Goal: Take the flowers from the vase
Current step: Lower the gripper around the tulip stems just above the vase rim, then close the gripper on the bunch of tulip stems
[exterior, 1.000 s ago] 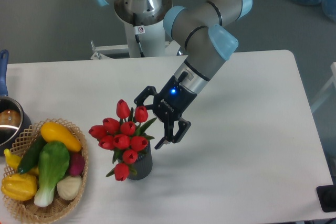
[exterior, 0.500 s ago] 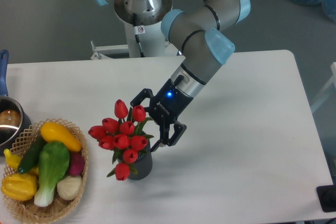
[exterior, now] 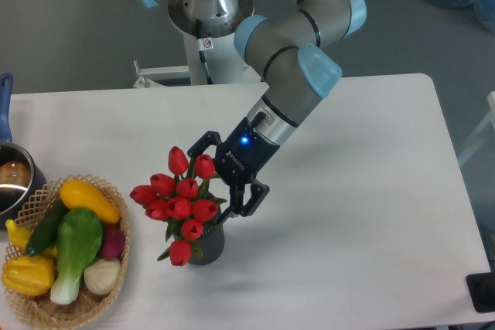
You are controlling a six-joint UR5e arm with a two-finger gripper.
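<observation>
Because the red tulips (exterior: 179, 197) lie just to the camera-left of the two-finger gripper (exterior: 210, 178), the coming move turns on that sideways gap: the jaws stand apart, one finger up near the topmost blooms and the other down by the vase's rim, with the bunch's right edge just at their opening. The flowers sit in the small dark grey ribbed vase (exterior: 207, 243), near the front of the white table (exterior: 371, 191), and their stems rise roughly upright with a slight lean toward the camera-left, so I judge the grip must close across the stems or lower heads rather than along them. Whether a finger already touches a bloom cannot be told. Well to the left sit a wicker basket of toy vegetables (exterior: 66, 249) and a blue-handled pot (exterior: 11, 175), clear of the approach
</observation>
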